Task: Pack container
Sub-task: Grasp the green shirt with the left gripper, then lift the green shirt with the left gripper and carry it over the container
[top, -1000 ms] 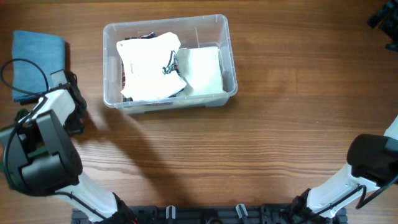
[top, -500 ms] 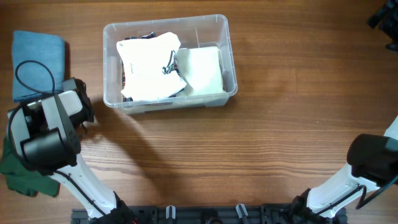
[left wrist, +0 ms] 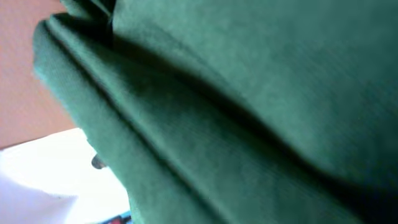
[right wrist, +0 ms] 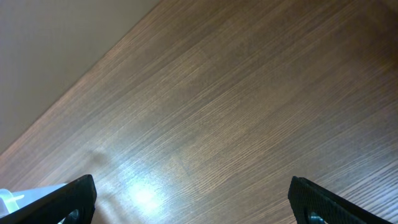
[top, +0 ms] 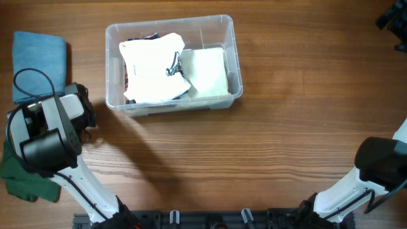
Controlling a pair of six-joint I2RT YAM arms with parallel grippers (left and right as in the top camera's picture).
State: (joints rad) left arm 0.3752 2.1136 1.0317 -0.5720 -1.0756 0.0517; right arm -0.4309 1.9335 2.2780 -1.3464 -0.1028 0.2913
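Note:
The container (top: 237, 63) is a clear plastic bin at the back left of the table. It holds folded white garments (top: 152, 67), one with a dark plaid edge. A dark green cloth (top: 22, 181) lies at the table's left edge, partly under my left arm (top: 48, 137). Bunched folds of that green cloth (left wrist: 249, 93) fill the left wrist view and hide the fingers; the left gripper is shut on it. My right gripper (right wrist: 196, 200) stands open over bare wood with nothing between its fingers.
A folded blue cloth (top: 39, 54) lies at the back left corner, left of the container. The right arm's base (top: 381, 162) sits at the front edge, right of centre. Bare wooden table (top: 286, 127) stretches between the container and the right arm.
My left arm turned and lowered a little, uncovering the green cloth. Its gripper then shut there. The right arm and the container have not moved.

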